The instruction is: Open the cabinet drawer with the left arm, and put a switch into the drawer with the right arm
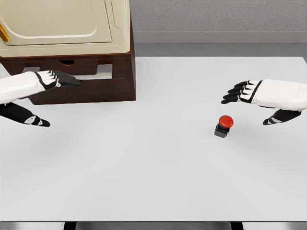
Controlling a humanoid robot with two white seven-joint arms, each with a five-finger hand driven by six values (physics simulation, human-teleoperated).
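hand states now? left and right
Left hand: open, holding nothing, fingers extended toward the cabinet drawer.
Right hand: open, holding nothing, above the red switch.

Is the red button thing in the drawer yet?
No, it is out. The switch stands upright on the white table, apart from the cabinet, with the right hand open nearby, not touching it.

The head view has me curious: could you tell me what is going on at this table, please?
A two-armed humanoid is at a white table. Its left hand reaches with fingers extended toward the front of the dark wooden cabinet, where the drawer looks shut or barely open. The right hand hovers open above and to the right of the red-buttoned switch, which sits untouched on the table.
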